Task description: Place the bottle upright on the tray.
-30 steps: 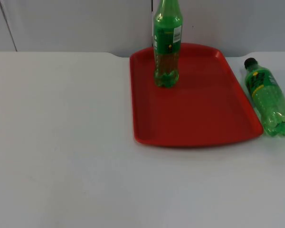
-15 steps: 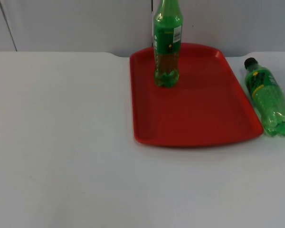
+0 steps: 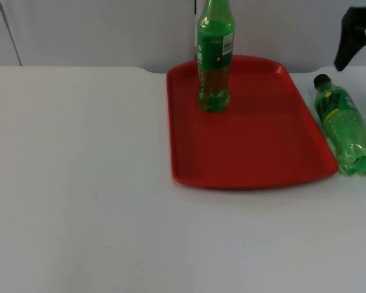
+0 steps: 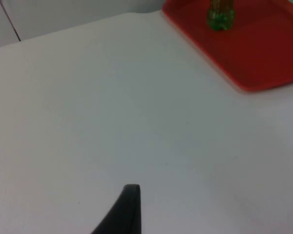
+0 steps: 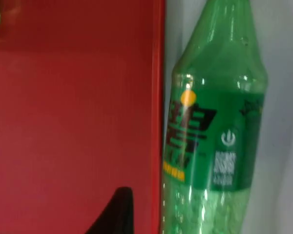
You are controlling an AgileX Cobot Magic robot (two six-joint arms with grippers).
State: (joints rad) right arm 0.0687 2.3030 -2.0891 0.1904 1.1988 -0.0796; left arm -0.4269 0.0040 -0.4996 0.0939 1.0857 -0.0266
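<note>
A green bottle (image 3: 344, 125) with a dark cap is seen lying on its side on the white table (image 3: 79, 183), just beside the right edge of the red tray (image 3: 250, 146), its cap pointing toward the grey partition wall (image 3: 97, 30) and its base toward the near side. In the right wrist view the same lying bottle (image 5: 212, 131) is seen close up, its green label facing upward and its body running along the tray's rim (image 5: 157, 97), against it or nearly so; contact cannot be judged. A second green bottle (image 3: 215, 58) is found standing upright on the tray, near its far left corner, and its base (image 4: 220, 17) is also caught in the left wrist view. The middle and near part of the tray are left bare. The right gripper (image 3: 351, 38) is seen above the far right of the table, beyond the lying bottle's cap and apart from it; whether its fingers are parted or closed cannot be told. Of the left gripper, a single fingertip (image 4: 123, 210) is seen over bare table, well apart from the tray, and its state cannot be told either.
</note>
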